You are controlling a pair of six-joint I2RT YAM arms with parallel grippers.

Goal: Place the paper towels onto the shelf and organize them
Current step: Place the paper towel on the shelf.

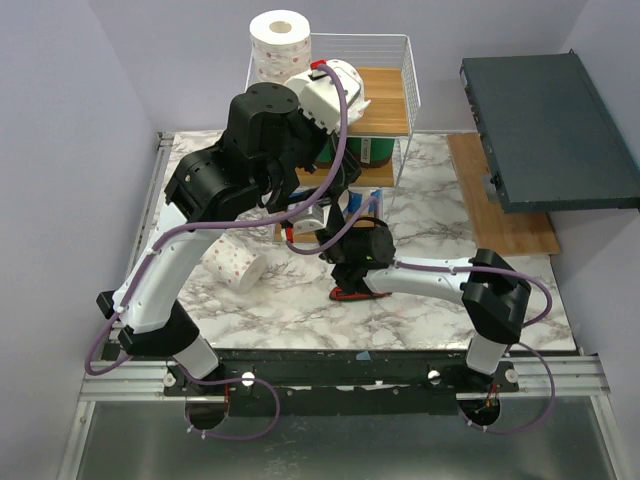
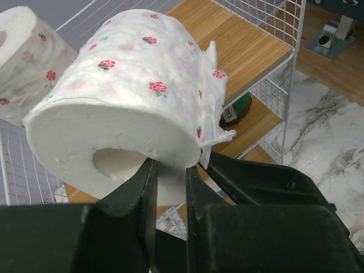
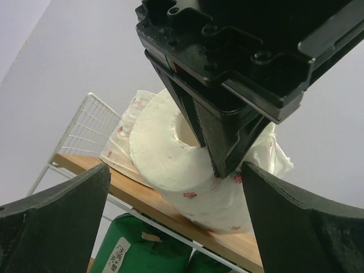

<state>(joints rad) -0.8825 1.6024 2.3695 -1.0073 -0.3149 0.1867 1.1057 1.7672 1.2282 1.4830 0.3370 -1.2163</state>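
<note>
Left claw [image 2: 170, 170] is clamped on a rose-print roll [image 2: 125, 85], one finger in the core, holding it over the top tier of the shelf [image 1: 388, 100] at 12 o'clock on the tabletop [image 1: 430, 210]. A second roll [image 1: 278, 38] stands at its 10 o'clock. Right claw [image 3: 175, 166] is spread wide with nothing in it. A loose roll [image 1: 236, 268] lies at 8 o'clock on the tabletop.

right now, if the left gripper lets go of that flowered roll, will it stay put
Likely rolls: the flowered roll is held on its side, core horizontal. Probably soft and light: a loose sheet hangs off it.
</note>
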